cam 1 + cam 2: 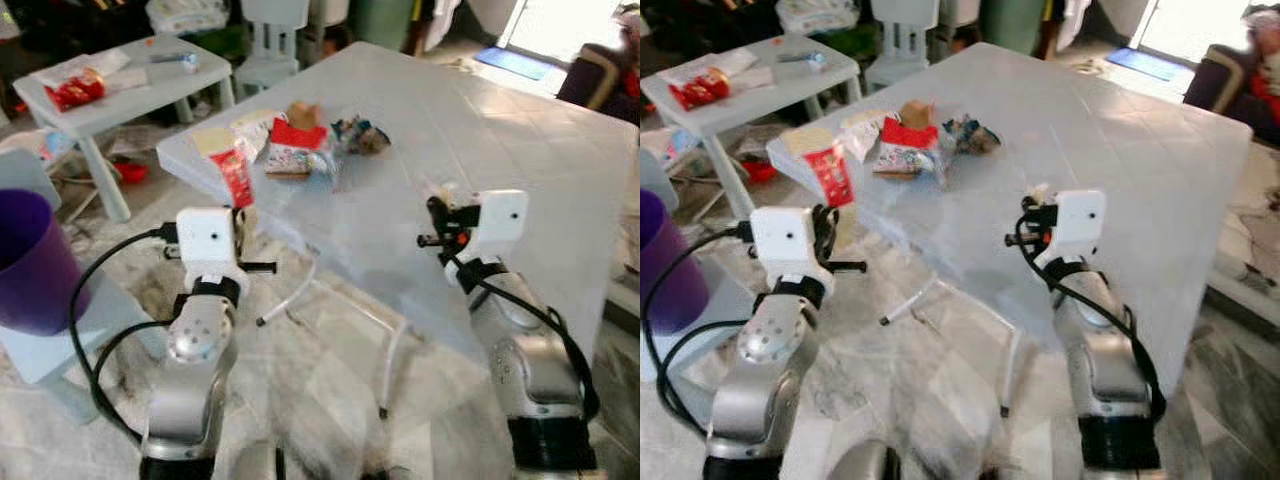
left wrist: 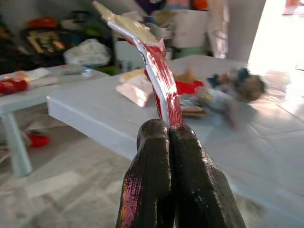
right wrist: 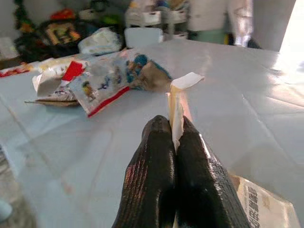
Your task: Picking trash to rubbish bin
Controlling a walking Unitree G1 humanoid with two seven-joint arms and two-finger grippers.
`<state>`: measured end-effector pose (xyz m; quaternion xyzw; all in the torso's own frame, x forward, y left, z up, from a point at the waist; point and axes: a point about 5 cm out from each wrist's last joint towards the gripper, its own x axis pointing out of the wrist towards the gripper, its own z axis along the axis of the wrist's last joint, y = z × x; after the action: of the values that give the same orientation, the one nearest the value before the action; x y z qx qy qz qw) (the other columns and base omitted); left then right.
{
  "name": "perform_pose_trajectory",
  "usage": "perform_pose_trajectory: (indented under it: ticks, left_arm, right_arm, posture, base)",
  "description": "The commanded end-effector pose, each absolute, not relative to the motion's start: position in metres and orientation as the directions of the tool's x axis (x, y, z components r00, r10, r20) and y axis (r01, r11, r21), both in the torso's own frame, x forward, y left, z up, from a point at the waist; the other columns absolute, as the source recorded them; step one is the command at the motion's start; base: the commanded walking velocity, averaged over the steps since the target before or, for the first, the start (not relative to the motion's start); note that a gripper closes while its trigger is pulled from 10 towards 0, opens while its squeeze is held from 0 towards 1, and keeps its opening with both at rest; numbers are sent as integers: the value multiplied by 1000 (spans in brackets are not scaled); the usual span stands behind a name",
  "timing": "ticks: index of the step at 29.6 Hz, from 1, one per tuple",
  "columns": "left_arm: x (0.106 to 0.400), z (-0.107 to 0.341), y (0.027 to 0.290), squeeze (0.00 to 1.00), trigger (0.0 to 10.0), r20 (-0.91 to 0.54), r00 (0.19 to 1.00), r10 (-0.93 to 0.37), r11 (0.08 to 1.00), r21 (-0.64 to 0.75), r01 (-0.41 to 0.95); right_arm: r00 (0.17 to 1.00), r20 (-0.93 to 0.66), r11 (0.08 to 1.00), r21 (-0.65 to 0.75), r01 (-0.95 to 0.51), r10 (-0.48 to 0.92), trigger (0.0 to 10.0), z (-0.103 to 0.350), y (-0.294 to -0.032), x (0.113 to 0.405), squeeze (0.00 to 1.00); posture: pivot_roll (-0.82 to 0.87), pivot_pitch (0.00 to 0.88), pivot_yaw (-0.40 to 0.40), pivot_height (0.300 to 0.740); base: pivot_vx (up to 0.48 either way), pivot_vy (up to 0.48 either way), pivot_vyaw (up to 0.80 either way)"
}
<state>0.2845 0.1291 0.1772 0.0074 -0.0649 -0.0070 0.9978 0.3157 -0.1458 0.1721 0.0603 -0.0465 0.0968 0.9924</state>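
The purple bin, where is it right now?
The purple bin stands at the robot's far left on a pale chair, beside the left gripper, below the small white table.

2 silver arms [image 1: 195, 370], white wrist boxes [image 1: 208, 238], black cables [image 1: 85, 330], glossy black fingers [image 2: 190, 180].

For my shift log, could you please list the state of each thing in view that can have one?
left gripper: shut on red wrapper, held off the table
right gripper: shut on pale wrapper, above the white table
trash pile: lying loose on the table
purple bin: upright, open-topped
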Motion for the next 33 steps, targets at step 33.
perform_pose_trajectory:
  ticks: [33]
  left_arm:
    - [288, 181, 130, 0, 784, 148, 989, 2, 1000, 2, -3]
  right_arm:
    - [971, 132, 975, 80, -209, 198, 0, 179, -147, 314, 0]
  posture:
    - [77, 119, -67, 740]
  base:
    - [-41, 0, 436]
